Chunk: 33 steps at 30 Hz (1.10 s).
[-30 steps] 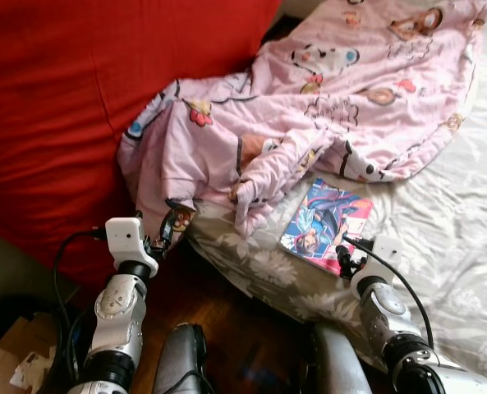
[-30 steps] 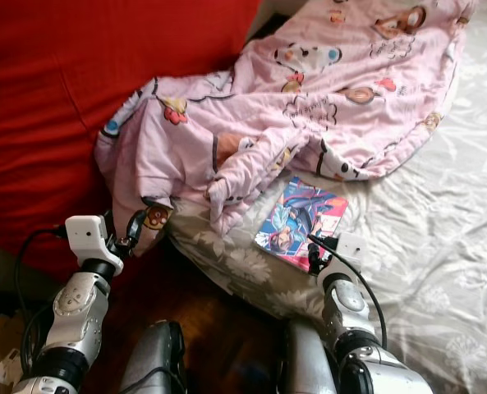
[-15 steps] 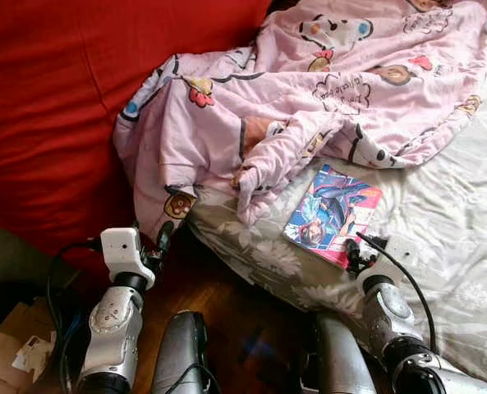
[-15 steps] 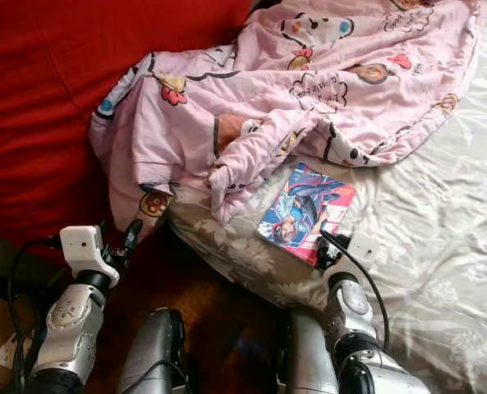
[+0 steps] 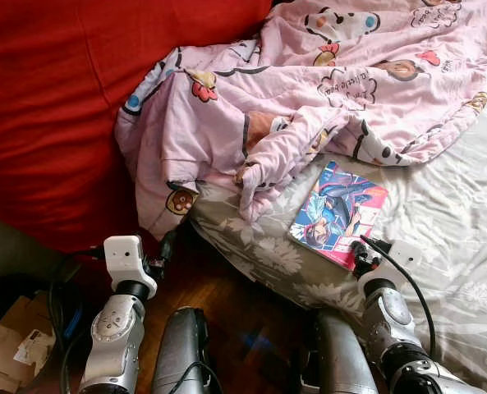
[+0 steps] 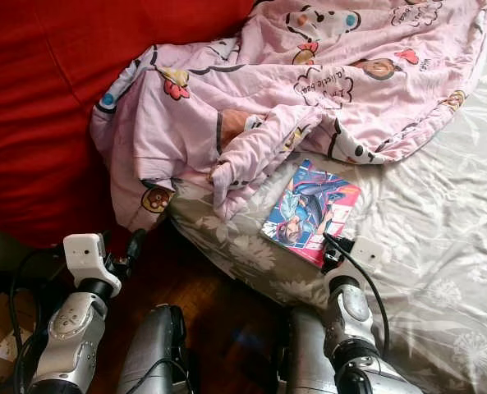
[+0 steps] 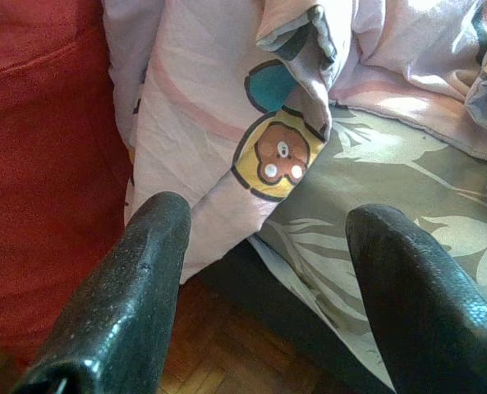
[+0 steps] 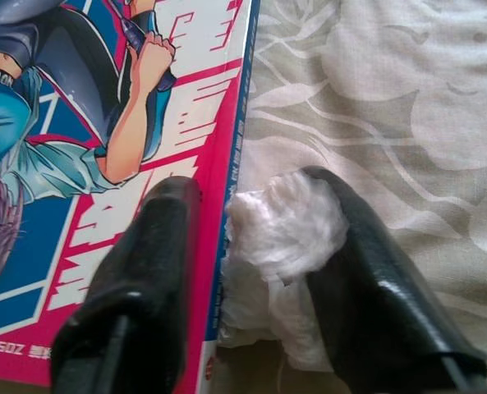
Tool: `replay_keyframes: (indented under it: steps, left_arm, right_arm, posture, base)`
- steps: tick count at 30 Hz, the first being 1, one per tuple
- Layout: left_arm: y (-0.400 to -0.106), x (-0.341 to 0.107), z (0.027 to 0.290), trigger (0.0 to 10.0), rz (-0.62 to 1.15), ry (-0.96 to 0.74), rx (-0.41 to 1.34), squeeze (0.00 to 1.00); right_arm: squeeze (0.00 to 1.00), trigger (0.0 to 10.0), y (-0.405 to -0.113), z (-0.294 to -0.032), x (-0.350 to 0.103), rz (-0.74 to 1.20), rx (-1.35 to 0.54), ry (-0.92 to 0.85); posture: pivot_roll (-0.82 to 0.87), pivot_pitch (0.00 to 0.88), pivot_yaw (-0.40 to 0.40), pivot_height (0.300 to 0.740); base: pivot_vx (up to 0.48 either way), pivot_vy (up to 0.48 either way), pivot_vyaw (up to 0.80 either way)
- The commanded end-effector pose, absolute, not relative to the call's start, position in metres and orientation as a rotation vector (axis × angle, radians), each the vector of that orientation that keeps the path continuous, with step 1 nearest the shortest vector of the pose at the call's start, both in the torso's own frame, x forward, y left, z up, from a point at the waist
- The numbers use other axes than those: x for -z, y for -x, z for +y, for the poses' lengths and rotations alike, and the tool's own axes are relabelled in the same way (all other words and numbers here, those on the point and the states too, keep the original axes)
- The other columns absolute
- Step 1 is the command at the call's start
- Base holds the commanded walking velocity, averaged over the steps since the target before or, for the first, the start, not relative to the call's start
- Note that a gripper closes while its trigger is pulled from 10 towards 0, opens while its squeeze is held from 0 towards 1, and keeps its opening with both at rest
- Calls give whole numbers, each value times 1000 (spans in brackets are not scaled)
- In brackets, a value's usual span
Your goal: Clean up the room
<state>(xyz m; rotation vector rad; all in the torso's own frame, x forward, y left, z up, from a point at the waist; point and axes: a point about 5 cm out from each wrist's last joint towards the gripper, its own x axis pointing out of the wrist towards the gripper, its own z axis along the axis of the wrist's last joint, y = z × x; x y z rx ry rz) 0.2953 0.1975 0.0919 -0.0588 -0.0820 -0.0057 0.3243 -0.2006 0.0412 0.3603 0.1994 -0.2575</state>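
Note:
A colourful comic book (image 5: 339, 215) lies on the bed's grey floral sheet (image 5: 440, 213), close to the bed's near edge. A crumpled pink cartoon blanket (image 5: 309, 90) covers the bed behind it and hangs over the corner. My right gripper (image 5: 360, 256) sits at the book's near edge. In the right wrist view it (image 8: 251, 193) is open with a white crumpled wad (image 8: 288, 226) between its fingers, and one finger lies over the book's cover (image 8: 103, 123). My left gripper (image 5: 165, 246) is open and empty (image 7: 268, 222), low by the blanket's hanging corner with the bear patch (image 7: 280, 160).
A big red cushion (image 5: 54, 107) stands left of the bed. Dark wood floor (image 5: 235, 312) shows between them. A cardboard box (image 5: 9, 349) and black cables lie at the lower left. My two grey legs (image 5: 181, 345) are at the bottom.
The camera has shifted a little. My left gripper has dropped away from the blanket's bear-patch corner. The right gripper stays at the book's near edge.

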Motion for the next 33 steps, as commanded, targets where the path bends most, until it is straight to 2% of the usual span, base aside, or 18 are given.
replay_keyframes:
  steps: [1, 13, 25, 33]
  left_arm:
    - [-289, -86, 202, 10000, -53, 54, -11, 0]
    - [-284, -85, 206, 10000, -46, 51, -40, 0]
    - [-279, -81, 207, 10000, -38, 56, -67, 0]
    - [-280, -78, 200, 10000, -32, 68, -56, 0]
  right_arm:
    - [0, 0, -311, -205, -26, 244, 308, -375]
    - [0, 0, -305, -204, -28, 168, 317, -334]
    - [0, 0, -306, -176, -57, -34, 99, -240]
    - [0, 0, -308, -174, -72, -91, 83, -247]
  posture:
    - [78, 377, 32, 595]
    - [78, 370, 17, 595]
    - [61, 351, -15, 595]
    - [48, 329, -18, 595]
  base:
    - [0, 0, 0]
    - [0, 0, 0]
    - [0, 0, 0]
    - [0, 0, 0]
